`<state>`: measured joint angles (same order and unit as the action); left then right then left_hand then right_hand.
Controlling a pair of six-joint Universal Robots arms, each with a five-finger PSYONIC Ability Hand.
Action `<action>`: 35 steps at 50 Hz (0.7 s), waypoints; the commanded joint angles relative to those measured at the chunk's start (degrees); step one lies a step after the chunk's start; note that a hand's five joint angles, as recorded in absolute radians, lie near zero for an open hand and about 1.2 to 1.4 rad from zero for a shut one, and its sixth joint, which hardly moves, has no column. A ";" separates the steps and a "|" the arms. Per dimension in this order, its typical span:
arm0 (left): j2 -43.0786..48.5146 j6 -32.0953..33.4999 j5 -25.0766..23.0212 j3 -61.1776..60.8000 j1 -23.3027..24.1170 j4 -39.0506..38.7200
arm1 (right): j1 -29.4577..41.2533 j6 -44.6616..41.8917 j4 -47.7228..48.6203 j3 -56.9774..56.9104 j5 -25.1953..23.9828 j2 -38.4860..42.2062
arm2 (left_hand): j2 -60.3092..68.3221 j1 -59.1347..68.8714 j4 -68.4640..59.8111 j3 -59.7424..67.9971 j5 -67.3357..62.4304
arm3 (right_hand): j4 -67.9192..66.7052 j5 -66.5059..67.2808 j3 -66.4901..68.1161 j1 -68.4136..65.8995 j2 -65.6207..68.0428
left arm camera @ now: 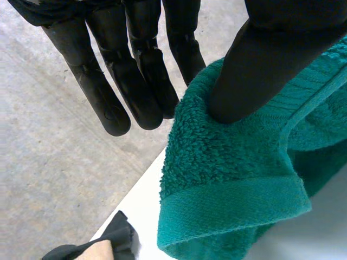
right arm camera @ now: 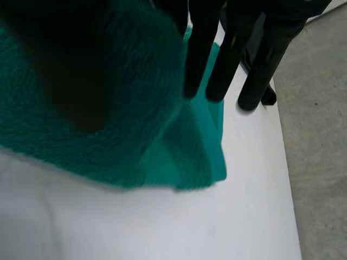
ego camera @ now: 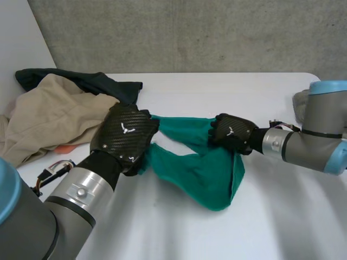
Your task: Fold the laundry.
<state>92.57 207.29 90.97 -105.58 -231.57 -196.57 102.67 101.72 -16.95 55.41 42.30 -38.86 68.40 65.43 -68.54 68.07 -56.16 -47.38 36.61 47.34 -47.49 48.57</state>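
- While the green towel (ego camera: 200, 168) sags between both hands above the middle of the white table (ego camera: 282, 216), we judge it is being spread so its edges can be matched for a fold.
- Our left hand (ego camera: 124, 138) grips the towel's left end, thumb (left arm camera: 244, 81) pinning a hemmed corner, fingers straight.
- Our right hand (ego camera: 232, 132) pinches the towel's far right edge between thumb and fingers.
- A beige garment (ego camera: 51, 116) and a dark garment (ego camera: 103, 84) lie heaped at the far left, clear of the work.
- We can read no brand or label; each hand's back bears a small white mark, not letters.
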 commanded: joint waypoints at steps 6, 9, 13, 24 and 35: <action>-6.87 0.04 0.08 2.57 -8.01 -0.30 | -0.18 20.58 9.30 3.63 10.96 -15.93 | 11.60 14.57 -11.46 11.93 -13.84 | -32.62 33.39 32.66 -32.51 31.43; -9.51 -0.04 -0.09 4.16 -12.32 -0.04 | -1.33 25.35 9.83 7.33 11.83 -23.69 | 11.60 14.57 -11.46 11.93 -13.84 | -32.62 33.39 32.66 -32.51 31.43; -11.27 -0.05 -0.18 5.56 -15.23 0.66 | -6.15 29.93 8.69 12.00 13.06 -33.98 | 11.60 14.57 -11.46 11.93 -13.84 | -32.62 33.39 32.66 -32.51 31.43; -7.69 -0.75 -0.88 8.99 -16.11 10.50 | -11.97 32.93 -9.32 13.85 19.13 -49.29 | 11.60 14.57 -11.46 11.93 -13.84 | -32.62 33.39 32.66 -32.51 31.43; 13.67 -3.39 -1.68 19.17 -13.82 10.43 | -8.98 31.26 -11.97 13.94 21.76 -35.68 | 11.60 14.57 -11.46 11.93 -13.84 | -32.62 33.39 32.66 -32.51 31.43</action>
<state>94.72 204.72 89.36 -93.59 -246.55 -185.03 91.48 134.31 -29.85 70.67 62.48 -82.89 68.54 65.43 -68.77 68.35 -57.14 -68.50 58.00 67.89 -63.16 67.17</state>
